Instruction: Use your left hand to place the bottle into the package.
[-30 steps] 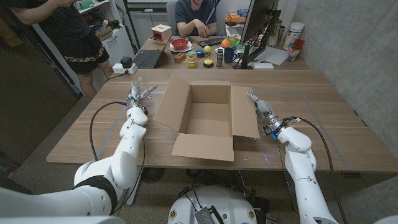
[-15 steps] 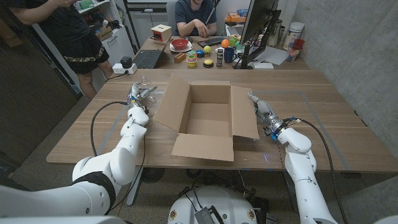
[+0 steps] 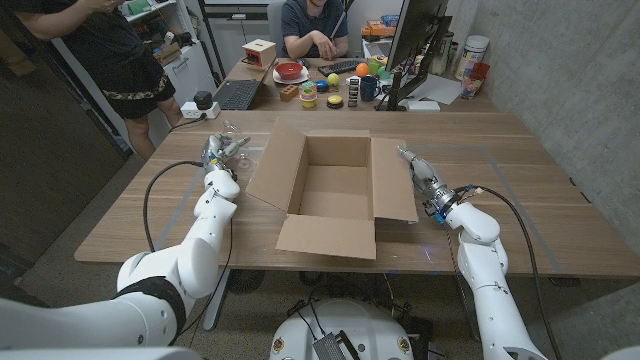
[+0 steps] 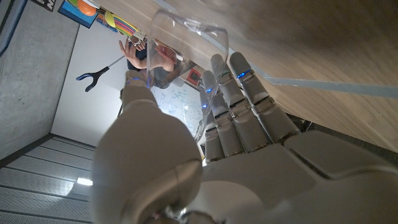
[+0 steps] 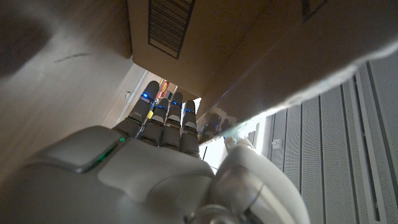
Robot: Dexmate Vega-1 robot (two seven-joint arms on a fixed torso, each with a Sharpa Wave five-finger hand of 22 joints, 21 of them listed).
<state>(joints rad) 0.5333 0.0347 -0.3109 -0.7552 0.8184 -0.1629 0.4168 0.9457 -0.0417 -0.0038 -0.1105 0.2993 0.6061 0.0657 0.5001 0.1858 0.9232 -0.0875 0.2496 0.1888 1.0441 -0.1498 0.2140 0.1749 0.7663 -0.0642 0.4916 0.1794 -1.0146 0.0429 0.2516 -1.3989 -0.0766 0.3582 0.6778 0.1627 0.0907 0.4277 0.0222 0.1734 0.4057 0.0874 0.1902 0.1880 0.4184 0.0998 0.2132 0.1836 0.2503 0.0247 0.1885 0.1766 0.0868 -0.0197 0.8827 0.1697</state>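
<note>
A small clear plastic bottle [image 3: 230, 143] is in the fingers of my left hand [image 3: 216, 160], just above the table to the left of the box. In the left wrist view the bottle [image 4: 186, 43] sits between the thumb and the fingers of that hand [image 4: 236, 143]. The open cardboard box [image 3: 325, 238] stands in the middle of the table with its flaps spread and nothing inside. My right hand [image 3: 422, 178] stretches its fingers straight along the box's right flap and holds nothing. The right wrist view shows these fingers [image 5: 163, 118] under the cardboard flap [image 5: 205, 37].
Behind the table stands a second desk with a laptop [image 3: 237, 95], a red bowl [image 3: 290, 70], small toys and a monitor [image 3: 415, 40]. One person sits at it and another stands at the far left. A black cable [image 3: 150, 200] loops beside my left arm.
My left hand has stayed nearly in place and closed its fingers around the bottle. The box and my right hand stay where they were.
</note>
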